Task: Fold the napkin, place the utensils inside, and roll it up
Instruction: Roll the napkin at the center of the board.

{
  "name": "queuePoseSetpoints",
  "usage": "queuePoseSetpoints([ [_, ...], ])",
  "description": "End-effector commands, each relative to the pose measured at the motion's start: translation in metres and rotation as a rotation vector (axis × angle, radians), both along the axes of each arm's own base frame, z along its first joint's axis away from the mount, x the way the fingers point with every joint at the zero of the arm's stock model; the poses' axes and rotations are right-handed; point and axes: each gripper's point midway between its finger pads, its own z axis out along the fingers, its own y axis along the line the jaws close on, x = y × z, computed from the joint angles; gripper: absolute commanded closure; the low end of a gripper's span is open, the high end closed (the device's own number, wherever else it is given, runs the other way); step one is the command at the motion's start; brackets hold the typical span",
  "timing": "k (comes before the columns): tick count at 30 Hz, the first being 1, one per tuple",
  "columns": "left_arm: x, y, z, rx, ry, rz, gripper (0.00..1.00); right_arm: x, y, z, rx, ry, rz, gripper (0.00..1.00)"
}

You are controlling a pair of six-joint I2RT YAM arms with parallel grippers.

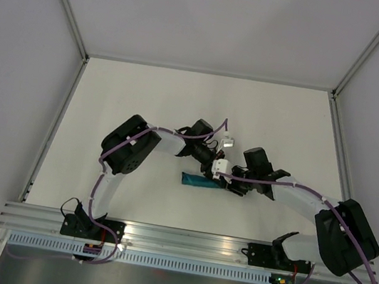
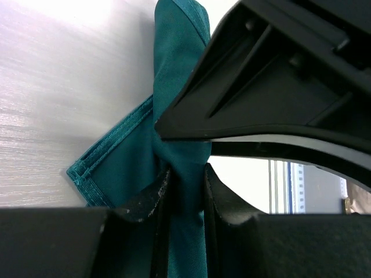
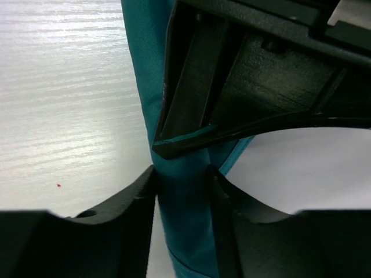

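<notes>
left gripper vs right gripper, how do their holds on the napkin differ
The jaws of the left gripper stand narrow, and those of the right gripper stand wider. The left gripper pinches a thin bunch of the napkin. The right gripper straddles a thicker roll, and whether it grips firmly is unclear. Both are on the same napkin, close together.

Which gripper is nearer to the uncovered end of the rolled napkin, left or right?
Left. The left gripper clamps the napkin nearer that end; the right gripper grips it farther along, beyond the left one.
</notes>
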Motion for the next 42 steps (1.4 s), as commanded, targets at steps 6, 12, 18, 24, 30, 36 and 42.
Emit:
queuePoseSetpoints([
  [6, -0.01, 0.034, -0.067, 0.286, 0.1, 0.101, 0.66, 0.009, -0.003, -0.01, -0.034, -0.014, -0.028, 0.79],
  [12, 0.02, 0.031, -0.035, 0.239, 0.001, 0.208, 0.57, 0.004, -0.007, -0.019, -0.058, 0.009, -0.015, 0.94],
  [18, 0.063, 0.036, 0.019, 0.144, -0.151, 0.365, 0.5, 0.002, -0.004, -0.02, -0.062, 0.056, 0.013, 0.97],
  [24, 0.098, 0.068, 0.035, 0.191, -0.316, 0.59, 0.5, 0.001, -0.002, -0.018, -0.062, 0.141, 0.043, 0.98],
  [30, 0.117, 0.103, 0.065, 0.138, -0.479, 0.826, 0.49, -0.006, -0.009, -0.024, -0.094, 0.316, 0.08, 0.98],
  [36, 0.11, 0.122, 0.101, 0.011, -0.65, 0.913, 0.46, 0.007, -0.013, -0.032, -0.099, 0.478, 0.088, 0.99],
  [42, 0.085, 0.114, 0.107, 0.018, -0.851, 0.843, 0.41, 0.02, -0.019, -0.042, -0.126, 0.648, 0.055, 0.98],
])
